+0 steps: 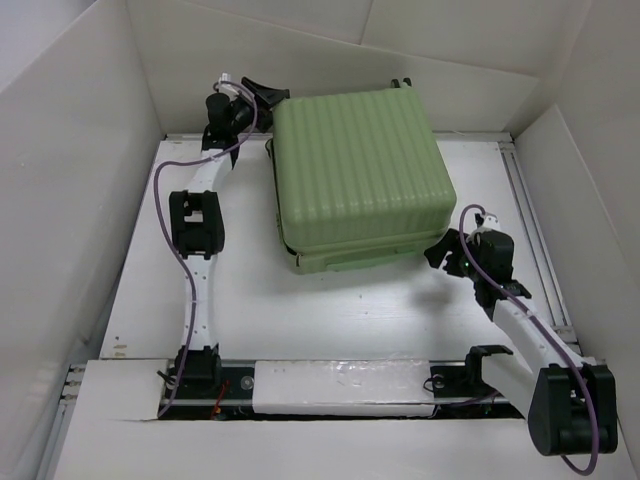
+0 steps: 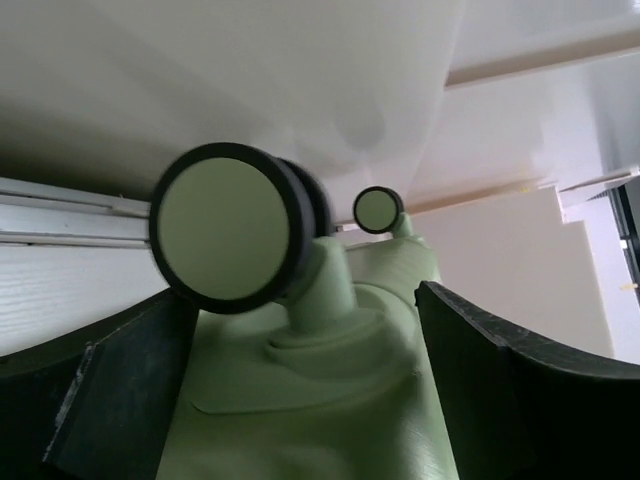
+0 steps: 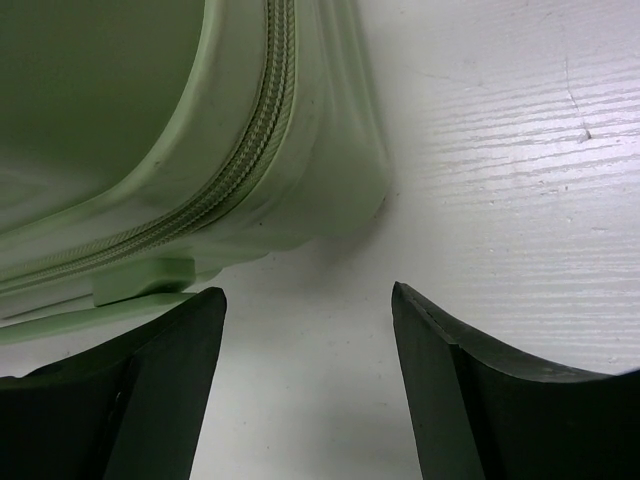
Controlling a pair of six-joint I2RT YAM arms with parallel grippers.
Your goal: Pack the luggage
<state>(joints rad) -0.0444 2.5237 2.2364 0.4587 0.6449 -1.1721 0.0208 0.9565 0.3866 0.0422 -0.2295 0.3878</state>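
Observation:
The pale green ribbed luggage (image 1: 360,175) lies closed and flat in the middle of the white table. My left gripper (image 1: 262,92) is open at its far left corner; in the left wrist view its fingers straddle the shell (image 2: 310,420) just below a black-and-green caster wheel (image 2: 225,225), with a second wheel (image 2: 377,209) beyond. My right gripper (image 1: 441,252) is open and empty just off the suitcase's near right corner. The right wrist view shows that corner and its zipper seam (image 3: 245,170) ahead of the fingers, with bare table between them.
White walls enclose the table (image 1: 330,320) on the left, back and right. A metal rail (image 1: 535,230) runs along the right edge. The arm bases sit on either side of a white bar (image 1: 340,385) at the near edge.

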